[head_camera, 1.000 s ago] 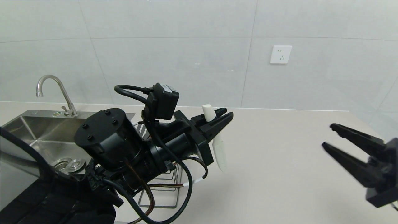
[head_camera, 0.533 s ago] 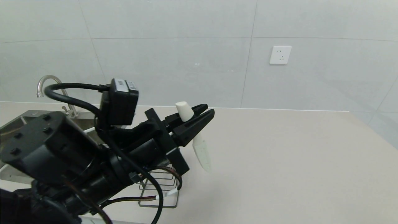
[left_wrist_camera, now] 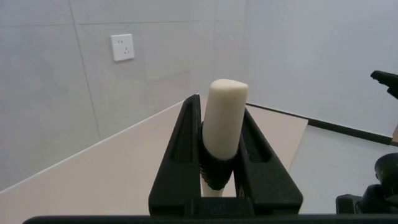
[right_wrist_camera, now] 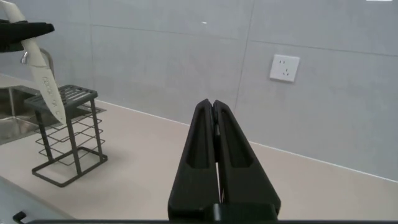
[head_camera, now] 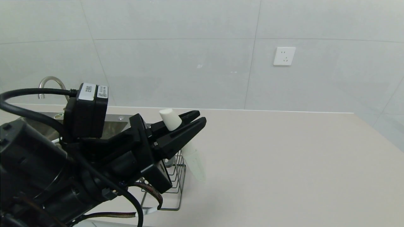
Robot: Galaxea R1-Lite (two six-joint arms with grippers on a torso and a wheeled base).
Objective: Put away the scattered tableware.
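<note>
Left gripper [head_camera: 196, 118] is clamped tight on the white knife [head_camera: 169, 119] by its handle, blade pointing down close beside the rack [head_camera: 177, 176]. Right gripper [right_wrist_camera: 214, 107] is pinched fully together on nothing, well away from the rack, above the counter [head_camera: 284, 164].

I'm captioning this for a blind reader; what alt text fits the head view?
The left gripper, its fingers shut on the handle of a white knife, holds the blade pointing down near a wire rack on a beige counter. A sink and faucet lie behind the arm, and a white outlet sits on the grey tiled wall.
</note>
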